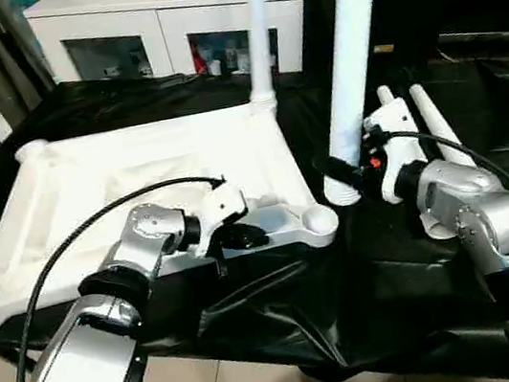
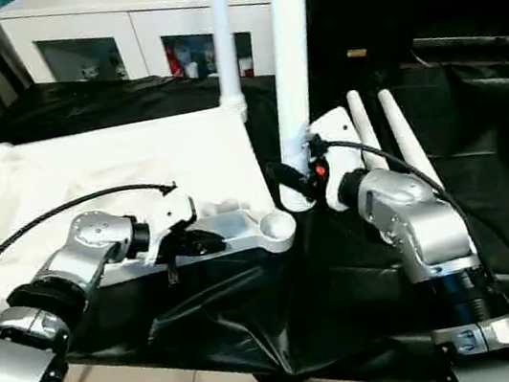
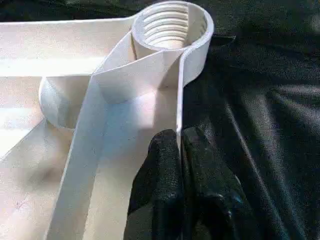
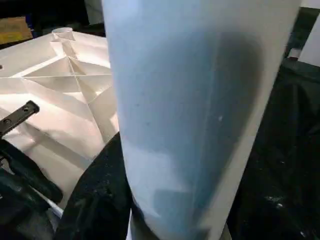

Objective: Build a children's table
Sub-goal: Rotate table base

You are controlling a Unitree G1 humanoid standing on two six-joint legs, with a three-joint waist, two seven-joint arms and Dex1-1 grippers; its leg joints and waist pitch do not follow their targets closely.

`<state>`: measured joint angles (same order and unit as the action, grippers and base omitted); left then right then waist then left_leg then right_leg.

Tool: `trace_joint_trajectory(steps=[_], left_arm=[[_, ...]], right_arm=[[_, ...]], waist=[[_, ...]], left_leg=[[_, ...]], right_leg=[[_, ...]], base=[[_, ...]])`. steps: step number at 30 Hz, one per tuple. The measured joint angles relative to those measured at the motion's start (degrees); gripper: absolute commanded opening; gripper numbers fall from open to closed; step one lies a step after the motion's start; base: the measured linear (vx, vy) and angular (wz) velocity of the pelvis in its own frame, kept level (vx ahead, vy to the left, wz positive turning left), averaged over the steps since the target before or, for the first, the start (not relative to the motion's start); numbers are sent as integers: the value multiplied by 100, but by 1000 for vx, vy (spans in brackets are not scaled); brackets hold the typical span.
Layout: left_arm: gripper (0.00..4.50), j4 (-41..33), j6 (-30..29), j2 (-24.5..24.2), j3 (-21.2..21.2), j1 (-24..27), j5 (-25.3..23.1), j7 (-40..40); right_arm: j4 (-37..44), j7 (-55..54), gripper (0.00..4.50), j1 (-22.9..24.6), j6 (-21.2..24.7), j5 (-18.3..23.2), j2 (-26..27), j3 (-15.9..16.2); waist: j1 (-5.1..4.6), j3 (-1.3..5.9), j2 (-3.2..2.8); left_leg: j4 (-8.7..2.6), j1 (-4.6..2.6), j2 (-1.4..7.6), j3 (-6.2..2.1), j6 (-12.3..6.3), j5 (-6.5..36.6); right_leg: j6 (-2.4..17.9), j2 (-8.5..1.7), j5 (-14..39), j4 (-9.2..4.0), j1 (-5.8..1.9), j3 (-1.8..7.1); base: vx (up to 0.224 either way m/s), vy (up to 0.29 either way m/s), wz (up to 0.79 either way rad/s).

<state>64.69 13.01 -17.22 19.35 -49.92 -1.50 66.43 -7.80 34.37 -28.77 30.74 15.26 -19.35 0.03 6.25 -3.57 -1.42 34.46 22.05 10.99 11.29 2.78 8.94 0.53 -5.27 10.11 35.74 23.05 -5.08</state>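
You saw the white tabletop (image 1: pixel 137 185) lying upside down, ribbed underside up, on the table draped in black sheeting (image 1: pixel 283 312); take this tabletop as the landmark for all that follows.

Left gripper (image 1: pixel 234 235): it sat at the tabletop's near edge, close to the near corner socket (image 1: pixel 321 222) on the robot's right. In the left wrist view its jaws were closed on the thin upright rim wall (image 3: pixel 178 107) of the tabletop, the black fingertips (image 3: pixel 162 150) pressed together with the rim's edge between them. The threaded socket (image 3: pixel 170 25) stood just beyond the fingertips along that rim.

Right gripper (image 1: pixel 353 168): it was just beside the same near corner, off the tabletop's right edge. Its jaws gripped a leg (image 1: pixel 353 49) near its lower end and held it nearly upright, leaning a little. The leg's foot was over the black sheeting, just beside the corner socket and not in it. In the right wrist view the leg (image 4: pixel 195 115) rose right in front of the camera, with the ribbed underside (image 4: pixel 60 90) behind it.

Other legs: one leg (image 1: pixel 257 26) stood upright in the tabletop's far socket on the robot's right. Two more legs (image 1: pixel 433 124) lay side by side on the sheeting, beyond the right gripper and well apart from the tabletop.

Background: a white cabinet with glass doors (image 1: pixel 161 31) stood behind the tabletop's far edge.
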Motion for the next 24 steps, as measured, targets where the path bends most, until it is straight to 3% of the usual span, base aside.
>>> trace_joint_trajectory(steps=[4, 9, 13, 18, 21, 22, 24], left_arm=[[0, -171, 117, -58, 46, 97, -160, -115], [0, -1220, -436, -329, -63, 650, -70, -165], [0, -2528, -1164, -672, -202, 1327, 67, -139], [0, -3517, -1641, -845, -241, 1797, 56, -250], [0, -3953, -1921, -901, -259, 2006, 52, -391], [58, -4087, -2021, -910, -267, 2066, 56, -427], [58, -4210, -2193, -910, -270, 2095, 68, -453]], right_arm=[[0, 140, 194, -3, 66, 75, 63, 45], [71, 476, 194, -14, 284, 311, 62, 123], [86, 545, 194, -31, 286, 311, 61, 182], [18, 608, 194, -69, 286, 311, 124, 273], [-31, 617, 194, -167, 286, 312, 187, 281], [-33, 617, 194, -200, 284, 312, 186, 281], [-34, 616, 194, -237, 281, 312, 189, 280]], waist=[[-10, 1, 2], [-91, 4, 13], [-133, 4, 61], [-113, 4, 141], [-108, 3, 149], [-104, 2, 154], [-90, 1, 157]], left_leg=[[0, -7, 0, -1, 0, 0], [-1, -13, 2, -1, 1, 0], [-7, -13, 4, -2, 2, 0], [-6, -12, 3, 0, 2, 0], [-5, -10, 1, 2, 2, 0], [-6, -11, 1, 2, 2, 0], [-7, -11, 1, 1, 3, 0]], right_leg=[[1, 0, -1, 2, -2, 0], [2, 1, 1, 13, 1, 0], [2, 1, 2, 14, 15, -3], [-14, 1, 11, 9, 16, -1], [-13, 0, 11, 6, 16, 3], [-13, 0, 11, 7, 16, 3], [-13, 0, 11, 9, 16, 3]], base=[[0, 0, 0], [0, 0, 0], [0, 0, 0], [0, 0, 0], [0, 0, 0], [0, 0, 0], [0, 0, 0]])
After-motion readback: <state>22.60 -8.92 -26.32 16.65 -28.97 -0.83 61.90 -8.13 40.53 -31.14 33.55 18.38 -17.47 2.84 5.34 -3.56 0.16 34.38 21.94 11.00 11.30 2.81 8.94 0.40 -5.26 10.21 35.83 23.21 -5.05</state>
